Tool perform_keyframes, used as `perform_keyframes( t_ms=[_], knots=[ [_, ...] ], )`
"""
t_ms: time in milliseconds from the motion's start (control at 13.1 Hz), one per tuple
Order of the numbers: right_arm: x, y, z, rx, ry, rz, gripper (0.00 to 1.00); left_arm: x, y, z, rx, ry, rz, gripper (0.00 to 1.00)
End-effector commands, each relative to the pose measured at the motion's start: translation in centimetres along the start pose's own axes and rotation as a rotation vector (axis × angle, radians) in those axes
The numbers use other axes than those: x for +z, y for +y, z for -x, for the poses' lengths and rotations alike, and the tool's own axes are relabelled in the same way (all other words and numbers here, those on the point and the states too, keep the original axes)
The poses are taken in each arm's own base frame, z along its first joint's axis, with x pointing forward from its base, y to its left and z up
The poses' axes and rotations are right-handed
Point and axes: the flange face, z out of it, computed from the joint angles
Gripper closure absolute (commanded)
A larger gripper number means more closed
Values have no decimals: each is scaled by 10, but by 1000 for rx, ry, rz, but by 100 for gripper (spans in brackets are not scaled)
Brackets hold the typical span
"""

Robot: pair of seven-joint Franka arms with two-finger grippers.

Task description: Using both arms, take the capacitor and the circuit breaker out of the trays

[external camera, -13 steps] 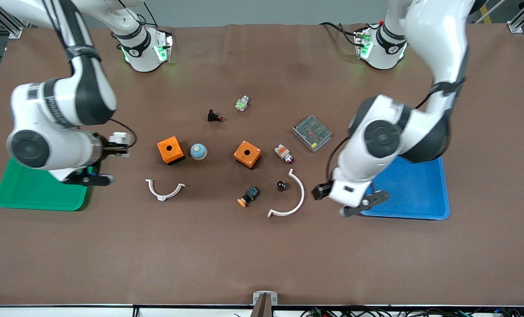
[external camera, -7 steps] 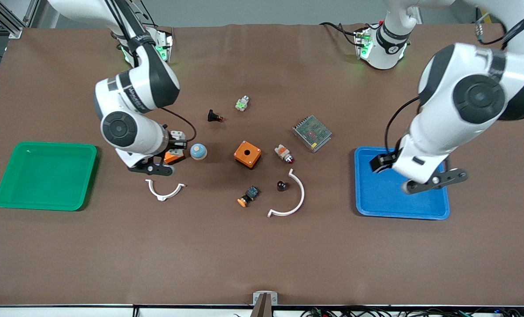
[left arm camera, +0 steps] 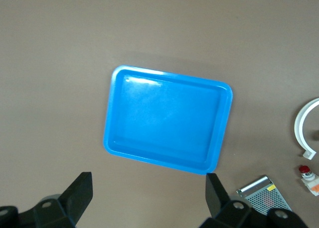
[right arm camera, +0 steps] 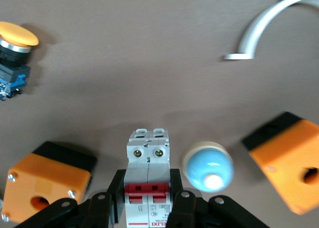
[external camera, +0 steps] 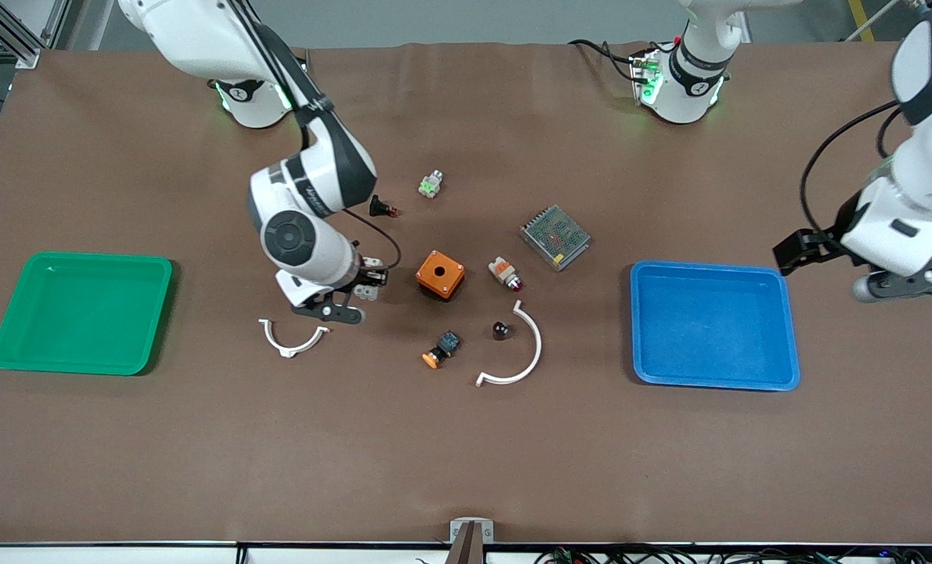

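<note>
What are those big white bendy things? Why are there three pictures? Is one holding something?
They are two robot arms at a brown table. The big picture comes from a high camera facing them. The other two come from a small camera on each arm's wrist, looking past its fingers. The right gripper has its fingers shut on the breaker, a grey block with red switches, above a blue dome and an orange box. The left gripper is moving open and empty over the table beside the blue tray. The capacitor, a tiny black cylinder, lies on the table, and so does a green tray.
</note>
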Motion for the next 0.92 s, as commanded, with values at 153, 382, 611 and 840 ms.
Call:
perform_keyframes(
  t_ms=[153, 382, 611, 840],
  knots=[
    [17, -6, -6, 34, 12, -16, 75, -23, -23, 14, 0, 38, -11, 0],
    [32, -8, -8, 33, 17, -14, 75, -31, -45, 21, 49, 44, -11, 0],
    [38, -7, -10, 36, 19, -13, 71, -39, -46, 32, 60, 52, -15, 0],
    [33, -3, -9, 53, 1, -4, 0, -42, -45, 37, 60, 34, 5, 0]
  ],
)
